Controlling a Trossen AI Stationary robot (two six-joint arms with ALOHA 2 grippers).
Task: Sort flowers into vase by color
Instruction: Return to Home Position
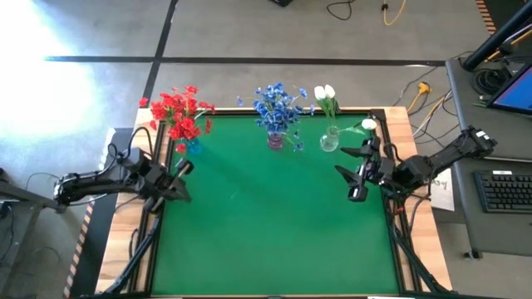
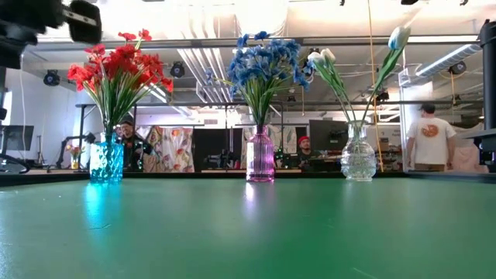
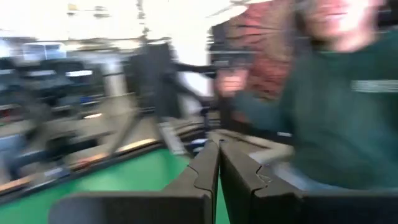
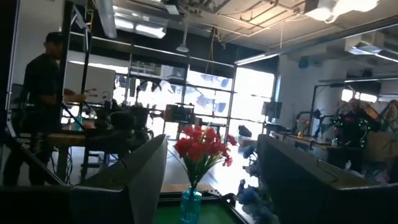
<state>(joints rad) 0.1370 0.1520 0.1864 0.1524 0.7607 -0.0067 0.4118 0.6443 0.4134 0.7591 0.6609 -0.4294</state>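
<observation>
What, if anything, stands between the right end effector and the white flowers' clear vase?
Nothing visible. In the high view only bare green mat lies between the open right end effector and the clear vase holding the white flowers.

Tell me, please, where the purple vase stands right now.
The purple vase stands midway along the table's far edge in the high view, between the blue vase at left and the clear vase at right.

grey concrete floor (image 1: pixel 249 33) all round, bright windows (image 4: pixel 252 93) glowing at the back, a side desk (image 1: pixel 470 224) with what looks like a keyboard (image 1: pixel 505 189).
</observation>
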